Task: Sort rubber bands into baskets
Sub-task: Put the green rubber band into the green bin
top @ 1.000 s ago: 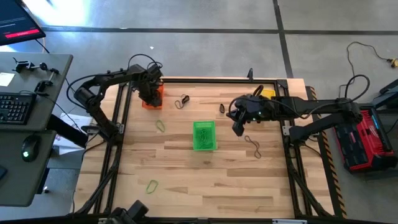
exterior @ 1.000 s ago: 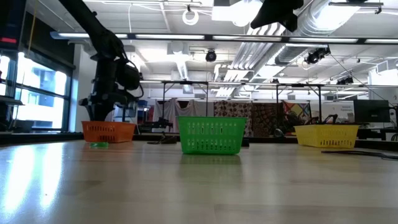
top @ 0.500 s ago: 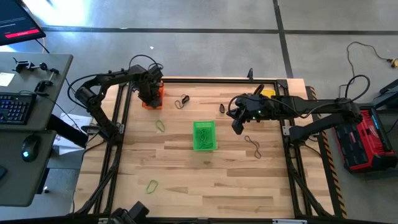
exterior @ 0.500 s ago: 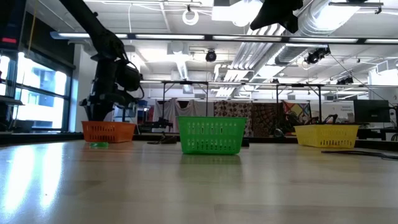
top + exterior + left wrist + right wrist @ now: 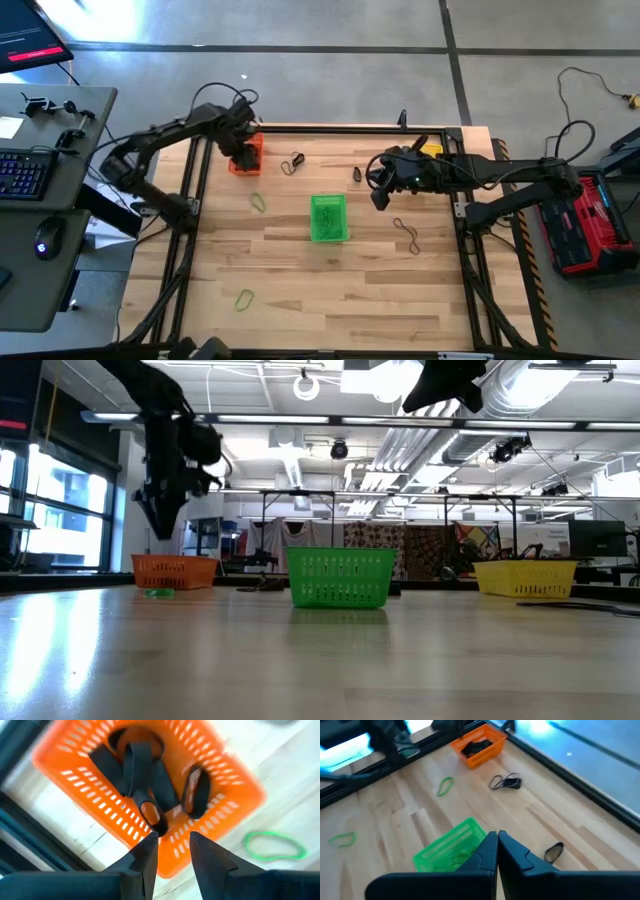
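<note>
My left gripper (image 5: 172, 840) hangs open, pointing down, just above the orange basket (image 5: 210, 785), clear of its rim (image 5: 175, 560). Several black rubber bands (image 5: 142, 770) lie on the basket's floor. My right gripper (image 5: 497, 842) is shut on nothing, high over the table right of the middle (image 5: 379, 199), past the green basket (image 5: 328, 218). The yellow basket (image 5: 430, 150) stands at the far right. Loose on the wood lie green bands (image 5: 258, 202) (image 5: 244, 297) and dark bands (image 5: 292, 163) (image 5: 357, 174) (image 5: 406, 233).
A black frame (image 5: 330, 128) borders the table on its far side and along both sides. The near half of the table holds only the one green band. A desk with a keyboard (image 5: 25, 170) stands beyond the left edge.
My left gripper has gone straight up out of the orange basket and now hangs clear above its rim. The baskets and the loose bands on the table have stayed where they were.
</note>
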Controlling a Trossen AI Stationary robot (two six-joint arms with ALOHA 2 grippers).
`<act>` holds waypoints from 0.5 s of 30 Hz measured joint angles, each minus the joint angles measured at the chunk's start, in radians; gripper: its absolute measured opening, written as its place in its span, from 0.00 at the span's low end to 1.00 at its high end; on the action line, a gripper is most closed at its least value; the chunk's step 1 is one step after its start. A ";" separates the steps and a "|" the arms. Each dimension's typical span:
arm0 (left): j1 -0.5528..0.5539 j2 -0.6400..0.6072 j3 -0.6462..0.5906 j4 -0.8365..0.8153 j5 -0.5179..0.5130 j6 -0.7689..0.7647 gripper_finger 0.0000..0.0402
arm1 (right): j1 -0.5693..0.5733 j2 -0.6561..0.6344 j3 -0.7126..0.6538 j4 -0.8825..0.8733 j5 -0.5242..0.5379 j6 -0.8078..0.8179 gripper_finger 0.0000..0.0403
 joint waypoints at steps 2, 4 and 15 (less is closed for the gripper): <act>-0.021 -0.060 0.000 0.001 0.005 -0.018 0.26 | -0.006 0.000 0.000 0.000 -0.032 -0.026 0.00; -0.053 -0.122 0.000 0.003 0.022 -0.015 0.26 | -0.018 0.000 0.000 -0.001 -0.072 -0.072 0.00; -0.343 -0.316 0.000 0.055 0.201 0.007 0.26 | -0.137 0.000 0.000 -0.016 -0.307 -0.352 0.00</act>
